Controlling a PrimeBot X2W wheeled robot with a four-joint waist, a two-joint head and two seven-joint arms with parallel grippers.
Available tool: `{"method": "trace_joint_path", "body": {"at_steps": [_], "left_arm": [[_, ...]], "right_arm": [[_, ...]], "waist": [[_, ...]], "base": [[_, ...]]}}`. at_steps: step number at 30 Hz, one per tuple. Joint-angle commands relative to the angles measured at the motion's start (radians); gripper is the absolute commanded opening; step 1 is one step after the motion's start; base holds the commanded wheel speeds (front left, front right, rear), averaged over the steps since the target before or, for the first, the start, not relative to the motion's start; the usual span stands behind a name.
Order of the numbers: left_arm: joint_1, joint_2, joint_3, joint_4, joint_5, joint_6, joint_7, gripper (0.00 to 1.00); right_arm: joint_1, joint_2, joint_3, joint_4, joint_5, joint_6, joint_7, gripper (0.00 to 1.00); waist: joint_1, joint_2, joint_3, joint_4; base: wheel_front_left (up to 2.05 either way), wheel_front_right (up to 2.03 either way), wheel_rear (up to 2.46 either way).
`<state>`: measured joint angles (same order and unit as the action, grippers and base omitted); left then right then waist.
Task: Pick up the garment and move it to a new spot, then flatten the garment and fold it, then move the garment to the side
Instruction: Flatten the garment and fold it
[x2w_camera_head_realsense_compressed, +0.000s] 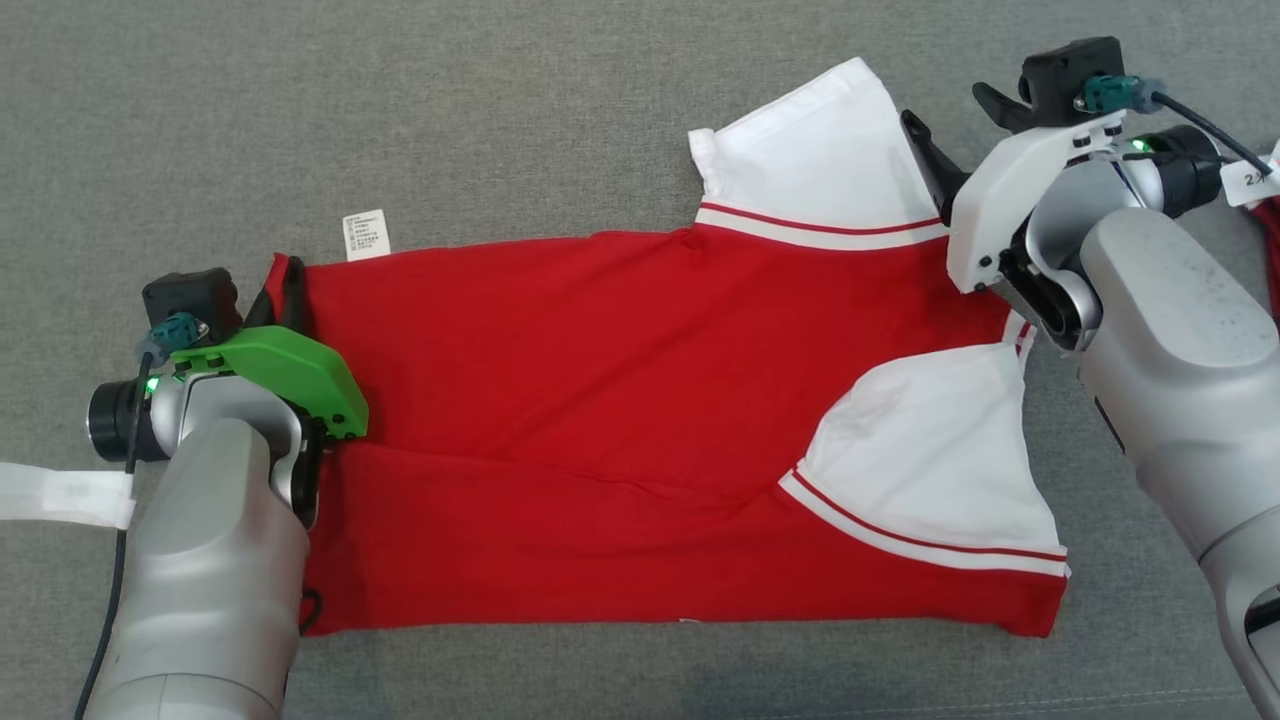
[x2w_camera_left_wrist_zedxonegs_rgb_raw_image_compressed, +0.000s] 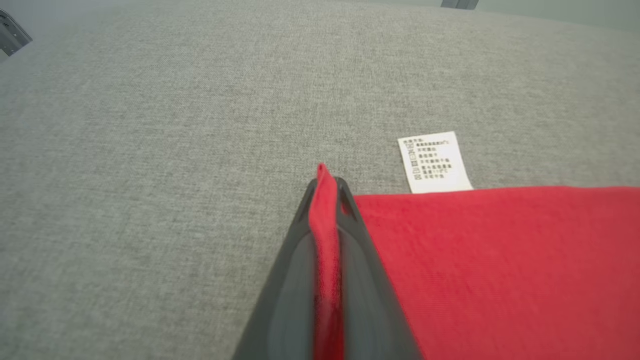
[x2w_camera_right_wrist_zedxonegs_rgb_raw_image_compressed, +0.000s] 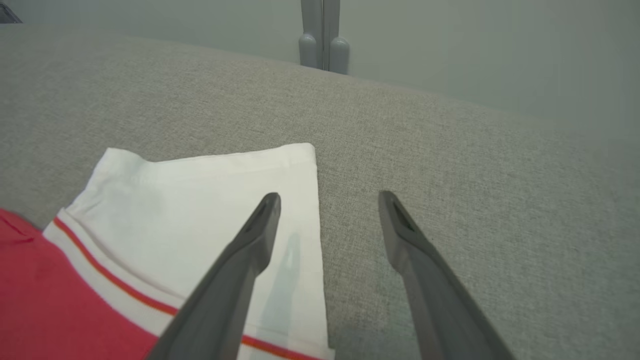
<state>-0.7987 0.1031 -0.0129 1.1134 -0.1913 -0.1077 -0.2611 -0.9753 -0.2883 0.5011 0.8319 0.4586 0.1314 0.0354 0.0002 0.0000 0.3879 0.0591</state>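
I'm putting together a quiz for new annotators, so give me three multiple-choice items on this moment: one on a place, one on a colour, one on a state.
1. Where does the care label lie?
A: on the grey surface at the garment's red edge. B: on a white sleeve. C: under the collar.
2. What colour are the sleeves?
A: blue. B: black. C: white.
3. How stands the left pincer?
A: open. B: shut on the garment. C: shut on the care label.
Key: 1 A, it pokes out onto the grey cloth; 2 C, both sleeves are white; 3 B, red fabric is pinched between its fingers.
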Motion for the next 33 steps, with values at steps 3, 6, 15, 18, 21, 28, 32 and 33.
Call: {"method": "trace_joint_path", "body": {"at_steps": [3,6,15,18,21,28,32,33], "left_arm": [[-0.022,-0.009,-0.010,-0.015,-0.003,-0.006,-0.004,0.00],[-0.023,-0.016,-0.017,-0.036,-0.005,-0.010,-0.004,0.00],[-0.029,-0.038,-0.049,-0.080,-0.007,-0.014,-0.005,0.00],[-0.038,-0.042,-0.060,-0.090,-0.011,-0.016,-0.005,0.00],[-0.038,-0.044,-0.066,-0.094,-0.014,-0.016,-0.004,0.00],[-0.044,-0.049,-0.077,-0.105,-0.023,-0.018,-0.004,0.00],[-0.038,-0.050,-0.076,-0.112,-0.029,-0.016,-0.003,0.00],[-0.036,-0.051,-0.074,-0.115,-0.029,-0.014,-0.003,0.00]], "right_arm": [[-0.043,-0.008,0.043,0.021,0.043,-0.002,0.053,1.00],[-0.073,-0.015,0.078,0.034,0.076,-0.002,0.091,1.00],[-0.143,-0.023,0.112,0.114,0.123,-0.002,0.102,1.00],[-0.169,-0.019,0.108,0.149,0.123,-0.002,0.096,1.00],[-0.183,-0.013,0.112,0.165,0.126,-0.002,0.089,1.00],[-0.212,0.002,0.135,0.226,0.129,-0.002,0.094,0.00],[-0.221,-0.004,0.149,0.227,0.131,-0.002,0.058,0.00],[-0.224,-0.003,0.153,0.221,0.134,-0.002,0.042,0.00]], "waist": [[-0.0002,0.0000,0.016,0.027],[-0.0002,0.0000,0.027,0.042],[-0.0002,0.0000,0.053,0.079],[-0.0002,0.0000,0.065,0.088],[-0.0002,0.0000,0.070,0.092],[-0.0002,0.0000,0.090,0.091],[-0.0002,0.0000,0.088,0.085],[-0.0002,0.0000,0.087,0.082]], "base": [[0.00,0.00,0.00],[0.00,0.00,0.00],[0.00,0.00,0.00],[0.00,0.00,0.00],[0.00,0.00,0.00],[0.00,0.00,0.00],[0.00,0.00,0.00],[0.00,0.00,0.00]]}}
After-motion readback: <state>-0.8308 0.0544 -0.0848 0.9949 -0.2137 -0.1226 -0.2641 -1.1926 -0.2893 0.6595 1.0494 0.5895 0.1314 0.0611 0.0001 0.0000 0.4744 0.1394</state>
